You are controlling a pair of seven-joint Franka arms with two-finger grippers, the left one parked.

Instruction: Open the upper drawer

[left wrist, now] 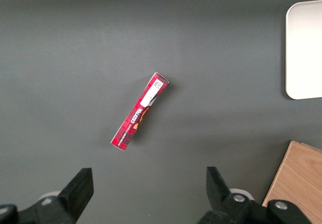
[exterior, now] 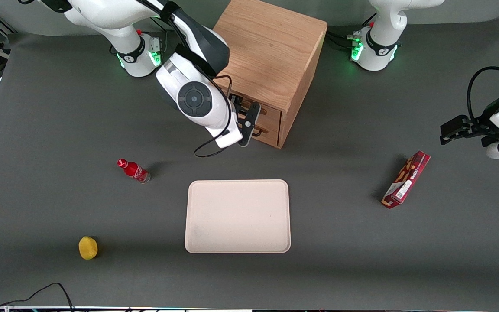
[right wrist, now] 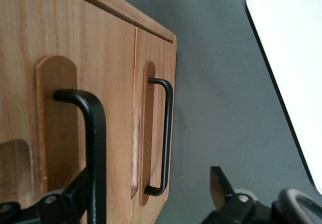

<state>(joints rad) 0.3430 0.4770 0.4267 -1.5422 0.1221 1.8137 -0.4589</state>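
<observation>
The light oak cabinet (exterior: 271, 47) stands on the grey table, its two drawers facing the front camera. The upper drawer (exterior: 272, 112) looks shut, its front level with the lower drawer's (exterior: 271, 132). In the right wrist view the upper drawer's black wire handle (right wrist: 95, 148) is close up, and the lower drawer's handle (right wrist: 166, 133) lies nearer the table. My right gripper (exterior: 246, 113) is open just in front of the drawers (right wrist: 143, 199). One finger (right wrist: 65, 204) sits right beside the upper handle, the other finger (right wrist: 219, 189) is over the table. It holds nothing.
A white tray (exterior: 237, 216) lies nearer the front camera than the cabinet. A red bottle (exterior: 133, 170) and a yellow fruit (exterior: 88, 247) lie toward the working arm's end. A red snack box (exterior: 406, 179) lies toward the parked arm's end.
</observation>
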